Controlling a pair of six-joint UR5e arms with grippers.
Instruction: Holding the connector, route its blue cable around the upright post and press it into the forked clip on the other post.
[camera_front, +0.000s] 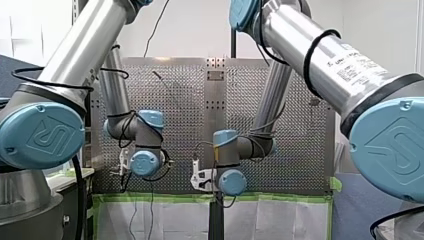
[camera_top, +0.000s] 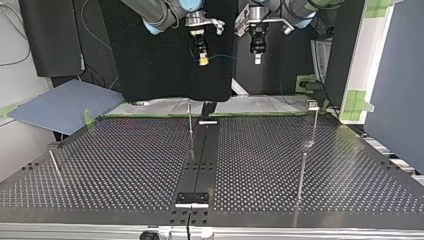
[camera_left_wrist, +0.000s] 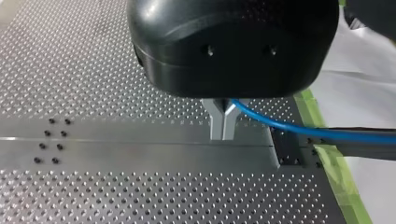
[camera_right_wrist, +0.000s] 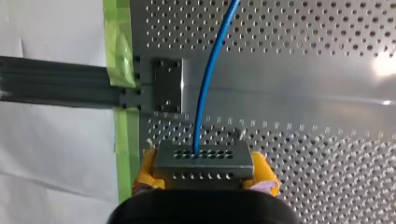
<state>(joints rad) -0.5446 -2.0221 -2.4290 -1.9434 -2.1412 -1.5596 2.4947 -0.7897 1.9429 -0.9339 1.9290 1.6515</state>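
The task looks to be at its very start: the connector is gripped and the cable lifted, but no routing has been done yet. The right pincer (camera_right_wrist: 204, 169) is clamped on the connector (camera_right_wrist: 201, 161), a small grey block with rows of holes squeezed between its yellow pads (camera_right_wrist: 145, 170). The blue cable (camera_right_wrist: 205, 84) leaves the front face of the connector and runs straight ahead of that pincer, above the worktop (camera_top: 125, 165). The left pincer (camera_left_wrist: 223, 125) has its metal fingers (camera_left_wrist: 215, 122) drawn together. The cable comes out from between them near their root and trails off to one side. It seems to pinch the cable as a guide, though how tightly cannot be told.

In the top view both pincers hang side by side, high over the far edge of the worktop, with a short blue span of cable between them. The posts stand lower than both pincers and well apart from them. A thin post (camera_top: 190, 127) stands below the right pincer. A post with a small head (camera_top: 314, 120) stands off to the outer side of the left pincer, and another post (camera_top: 302, 172) stands farther from it. Which of them carries the forked clip is too small to tell.

The next move calls for bringing the connector down toward the upright post, low enough for the cable to catch its shaft. The left pincer must leave enough slack for the cable to bend around the post
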